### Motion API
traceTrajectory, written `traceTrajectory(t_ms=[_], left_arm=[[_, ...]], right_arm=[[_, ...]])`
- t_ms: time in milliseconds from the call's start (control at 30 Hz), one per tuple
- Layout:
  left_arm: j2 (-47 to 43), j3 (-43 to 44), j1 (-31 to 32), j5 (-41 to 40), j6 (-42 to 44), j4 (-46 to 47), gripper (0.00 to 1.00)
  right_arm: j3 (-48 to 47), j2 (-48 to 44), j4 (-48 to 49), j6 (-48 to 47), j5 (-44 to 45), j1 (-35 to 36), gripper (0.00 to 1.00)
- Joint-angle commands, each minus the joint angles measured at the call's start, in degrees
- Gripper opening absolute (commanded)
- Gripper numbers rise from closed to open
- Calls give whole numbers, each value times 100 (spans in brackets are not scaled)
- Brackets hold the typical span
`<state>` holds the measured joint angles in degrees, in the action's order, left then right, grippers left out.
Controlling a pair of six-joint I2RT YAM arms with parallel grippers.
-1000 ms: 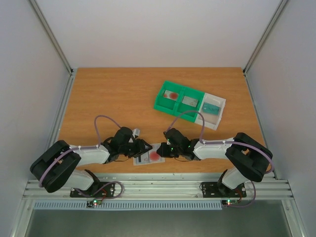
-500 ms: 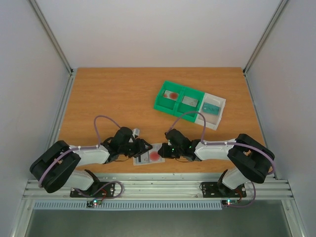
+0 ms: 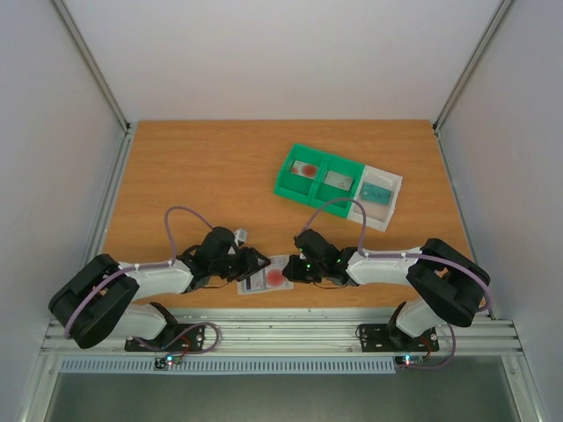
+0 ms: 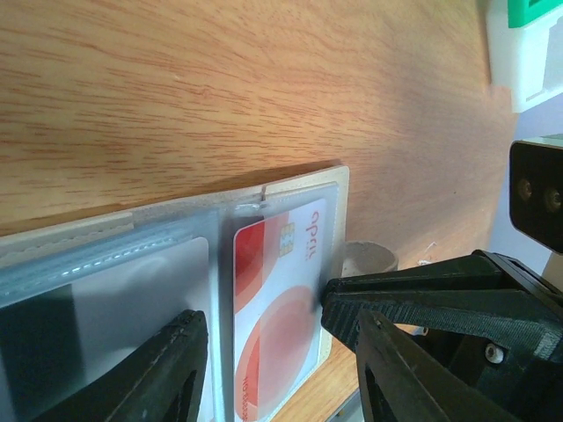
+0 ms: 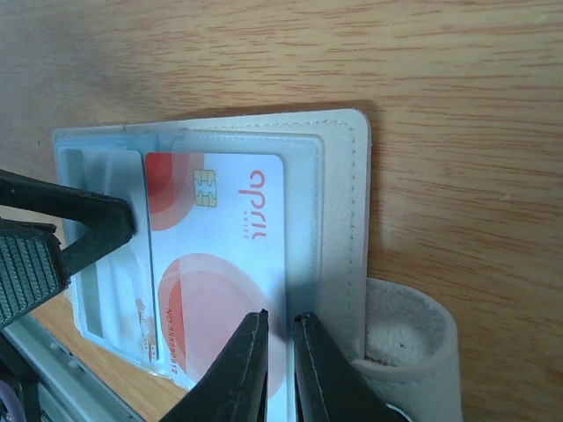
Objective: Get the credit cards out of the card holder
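- Card holder point(image 5: 345, 193) lies spread open, inside up, flat on the wooden tabletop point(image 3: 193, 167) at its near edge, between the two arms; its closure tab point(image 5: 406, 341) with a round snap sticks out just beside the right pincer point(image 5: 281, 318)
- White-and-red card point(image 5: 220, 264) with a gold chip sits in the clear pocket of the panel nearer the tab; a pale grey card point(image 5: 110, 290) sits in the other pocket, so both are still inside
- Right pincer has its fingers drawn nearly together, only a thin slit between them, tips down at the long edge of the white-and-red card; whether it actually nips the card, I cannot tell
- Left pincer point(image 4: 281, 323) stands open, fingers wide apart over the holder, one tip at the pocket with the pale grey card
- Green two-compartment tray point(image 3: 308, 197) and white tray point(image 3: 395, 193) sit touching each other, well apart from the holder, toward the far right
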<state>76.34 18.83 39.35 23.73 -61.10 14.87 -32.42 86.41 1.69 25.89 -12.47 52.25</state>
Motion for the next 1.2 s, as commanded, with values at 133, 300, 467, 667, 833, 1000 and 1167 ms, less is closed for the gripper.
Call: traceTrajectory(t_ms=[133, 300, 467, 667, 833, 1000, 1167], left_arm=[[253, -383, 26, -10, -266, 611, 48], [445, -346, 28, -4, -271, 717, 48], [420, -401, 29, -76, -227, 729, 48], [307, -369, 25, -150, -147, 484, 48], [227, -327, 29, -114, -125, 431, 34], [48, -263, 28, -200, -66, 183, 11], [-153, -231, 29, -290, 44, -95, 0]], right_arm=[[126, 143, -187, 83, 95, 33, 12], [140, 229, -187, 89, 46, 40, 10], [170, 428, 69, 97, -34, 39, 9], [266, 509, 292, 162, -76, 35, 8], [277, 490, 249, 150, -45, 39, 8], [306, 448, 215, 182, 39, 40, 8], [357, 426, 200, 210, 127, 40, 8]])
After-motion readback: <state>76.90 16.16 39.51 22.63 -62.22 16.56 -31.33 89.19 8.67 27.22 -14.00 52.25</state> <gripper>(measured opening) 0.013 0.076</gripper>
